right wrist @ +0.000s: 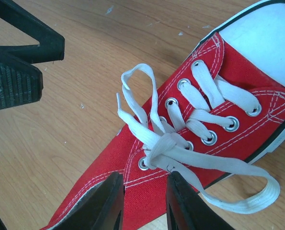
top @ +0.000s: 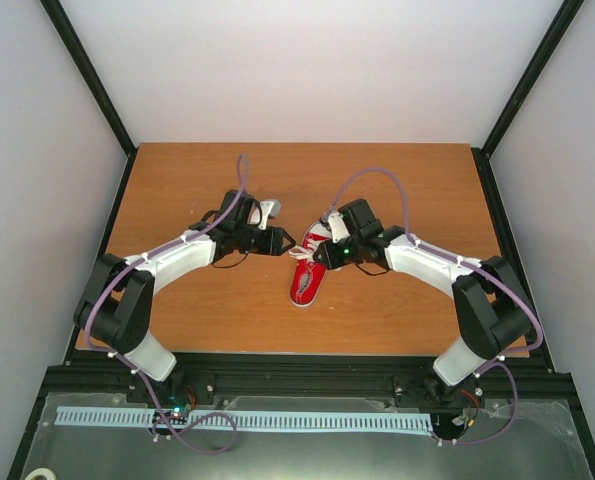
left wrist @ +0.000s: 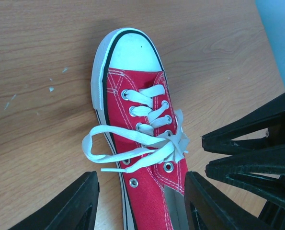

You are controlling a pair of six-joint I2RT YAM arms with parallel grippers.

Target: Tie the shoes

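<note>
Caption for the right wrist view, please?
Red sneaker with white laces knotted in a two-loop bow; jaws of the right gripper open near the knot, left gripper at upper left.

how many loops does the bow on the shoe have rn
2. One loop sticks out past one side of the sneaker, the second loop past its opposite side.

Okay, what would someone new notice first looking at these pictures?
A red sneaker lies in the middle of the wooden table. Its white laces are knotted, with a loop out to each side. The left fingers and right fingers are open right beside it, one pair on each side.
</note>
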